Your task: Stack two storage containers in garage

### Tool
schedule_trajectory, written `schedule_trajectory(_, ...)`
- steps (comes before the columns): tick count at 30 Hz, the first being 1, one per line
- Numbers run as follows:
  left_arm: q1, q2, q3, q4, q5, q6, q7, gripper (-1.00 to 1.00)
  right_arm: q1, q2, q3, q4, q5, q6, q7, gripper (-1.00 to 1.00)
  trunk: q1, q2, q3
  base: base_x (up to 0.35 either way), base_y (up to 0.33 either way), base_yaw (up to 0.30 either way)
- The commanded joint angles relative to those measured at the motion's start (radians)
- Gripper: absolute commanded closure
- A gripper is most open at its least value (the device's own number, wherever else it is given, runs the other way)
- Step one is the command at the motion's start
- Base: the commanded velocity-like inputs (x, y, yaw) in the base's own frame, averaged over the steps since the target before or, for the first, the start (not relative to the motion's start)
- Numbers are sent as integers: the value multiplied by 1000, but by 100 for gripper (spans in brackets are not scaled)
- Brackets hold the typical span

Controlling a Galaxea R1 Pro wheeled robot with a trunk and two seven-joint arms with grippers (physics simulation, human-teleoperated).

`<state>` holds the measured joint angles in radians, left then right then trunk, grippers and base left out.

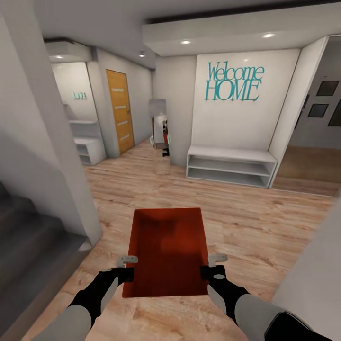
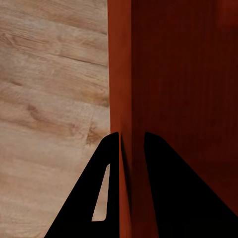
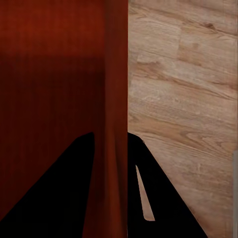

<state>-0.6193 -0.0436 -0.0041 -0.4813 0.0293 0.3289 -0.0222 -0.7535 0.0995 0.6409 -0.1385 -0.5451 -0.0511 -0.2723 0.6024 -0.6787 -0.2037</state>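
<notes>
Nearest the head camera, at about 6 o'clock, an orange-red bin [image 1: 168, 251] is held out over the light plank floor [image 1: 265, 222], open top up, with its long sides running away from the robot. The left gripper [image 1: 127, 268] is clamped on the bin's left wall at about 7 o'clock, and the right gripper [image 1: 213, 266] is clamped on the right wall at about 5 o'clock. The left wrist view gives what the head view cannot: the wall's rim [image 2: 120, 74] passes between the two dark fingers [image 2: 99, 198], one inside the bin and one outside, with planks passing beneath. The right wrist view shows the same grip on the other wall [image 3: 116, 99], fingers [image 3: 163, 203] on either side of it. Farther off in the head view, grey stairs [image 1: 28, 246] drop at 8 o'clock beside a white wall. Beyond, at 1 o'clock, a low white shelf bench [image 1: 230, 166] stands under teal lettering [image 1: 233, 83] reading "Welcome HOME". At 12 o'clock stands a narrow mirror [image 1: 160, 137], at 11 o'clock a wooden door [image 1: 118, 110], and at 10 o'clock small teal letters [image 1: 79, 95] too blurred to read.
</notes>
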Motion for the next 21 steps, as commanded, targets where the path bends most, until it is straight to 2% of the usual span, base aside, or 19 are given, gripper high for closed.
schedule_trajectory(1, 0, 1, 6, -2, 4, 7, 4, 100, -1, -3, -33, 0, -1, -7, -35, 100, 1, -1, -1, 322, 0, 0)
schedule_trajectory(21, 0, 1, 6, -2, 4, 7, 4, 100, -1, -4, -33, 0, -1, -7, -35, 100, 1, -1, -1, 321, 0, 0)
